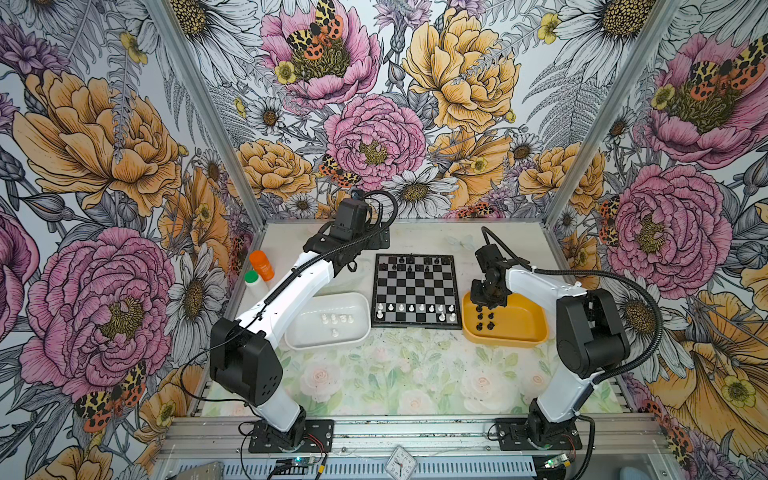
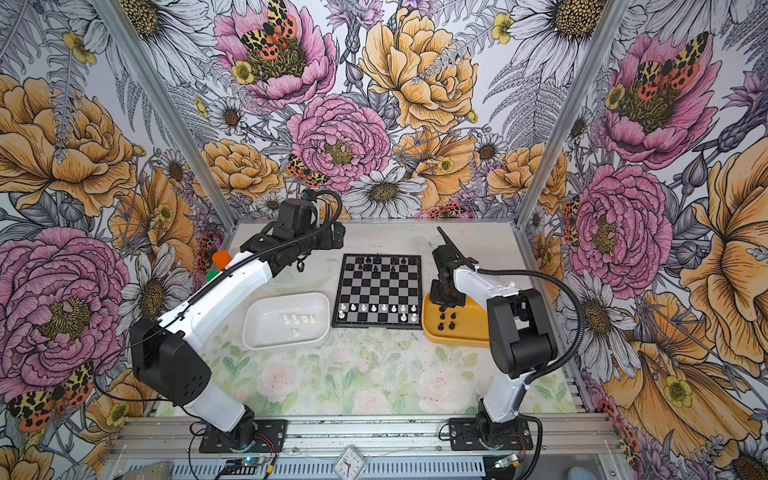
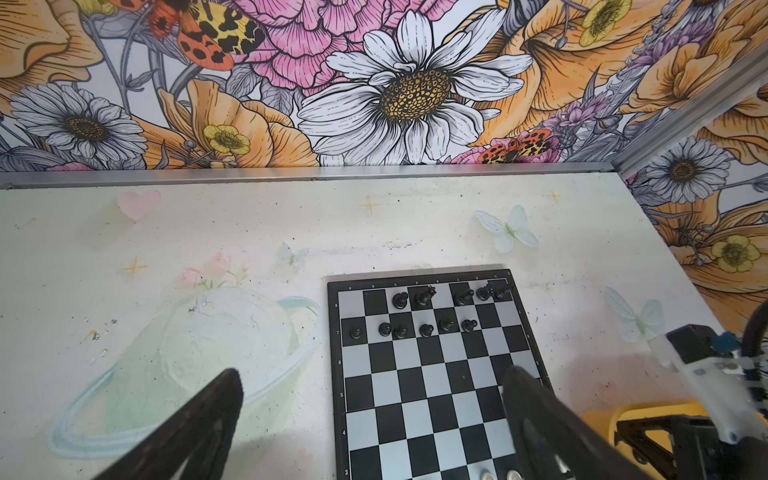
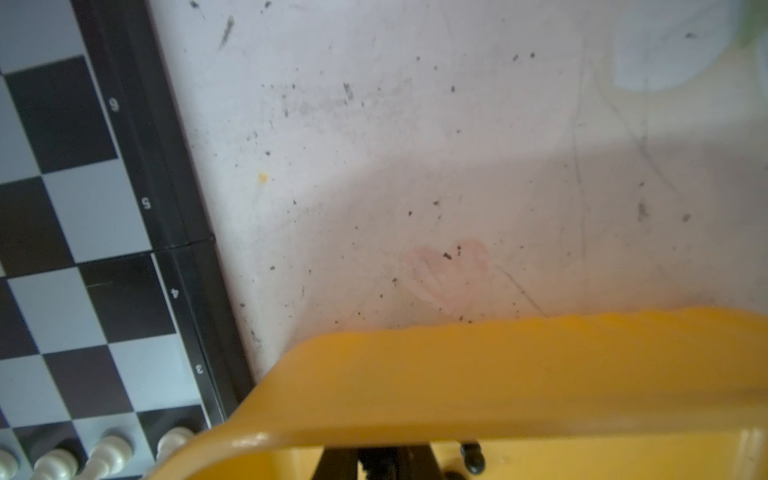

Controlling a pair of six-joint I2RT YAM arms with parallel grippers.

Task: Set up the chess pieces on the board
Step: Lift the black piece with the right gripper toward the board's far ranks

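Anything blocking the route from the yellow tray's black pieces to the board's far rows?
Nothing visible except the yellow tray's own wall. The board lies beside it; the left gripper hangs open near the far left corner, clear of that route.

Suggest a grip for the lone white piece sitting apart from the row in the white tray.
Pinch the lone white piece around its upper part, with the left pincer coming straight down. It seems to stand upright, apart from the row of white pieces, and the walls of the white tray would hinder a sideways approach.
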